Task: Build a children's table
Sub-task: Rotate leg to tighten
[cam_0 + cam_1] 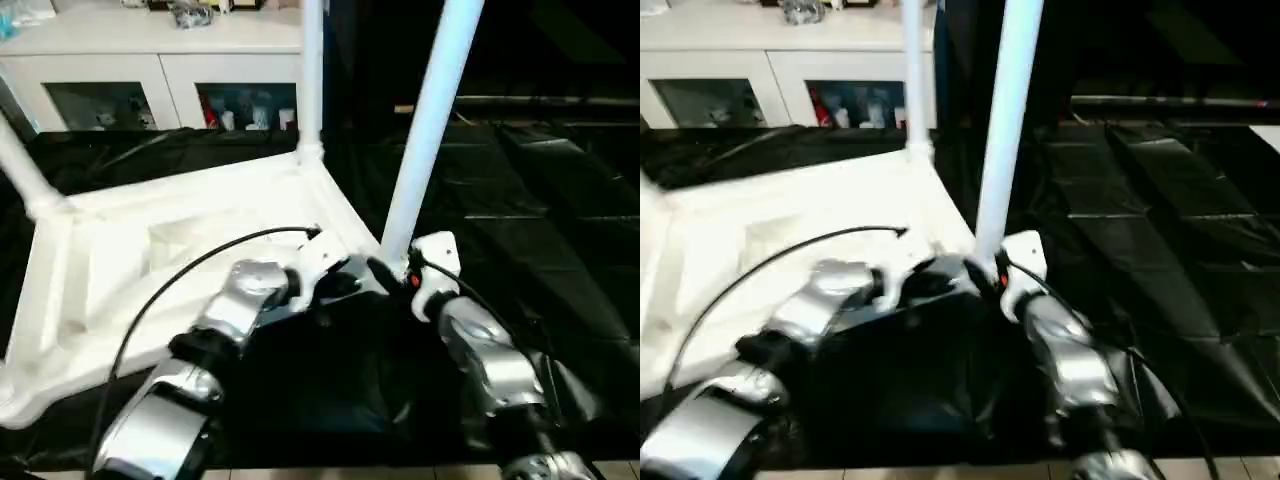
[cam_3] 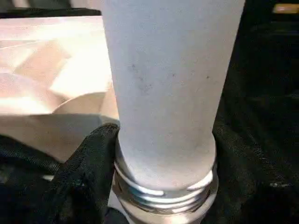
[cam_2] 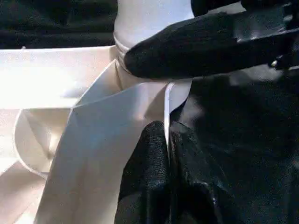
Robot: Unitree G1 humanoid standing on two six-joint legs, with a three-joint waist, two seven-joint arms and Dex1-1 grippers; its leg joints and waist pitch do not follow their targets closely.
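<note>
- The right gripper (image 2: pixel 163 186) has its black fingers (image 2: pixel 88 158) on either side of the base of a white leg (image 1: pixel 430 130), clasping it just above its threaded end.
- That leg leans slightly and meets the near corner of the tabletop (image 1: pixel 180 270); it may not be fully seated, though the joint is hard to read.
- The left gripper (image 3: pixel 167 154) is pinched shut on the thin raised rim at the same corner.
- The tabletop lies underside up on a black sheet (image 1: pixel 560 230).
- A far leg (image 1: pixel 312 70) stands upright in its socket; another leg (image 1: pixel 25 170) rises at the left corner.
- A white cabinet (image 1: pixel 150 70) stands behind.
</note>
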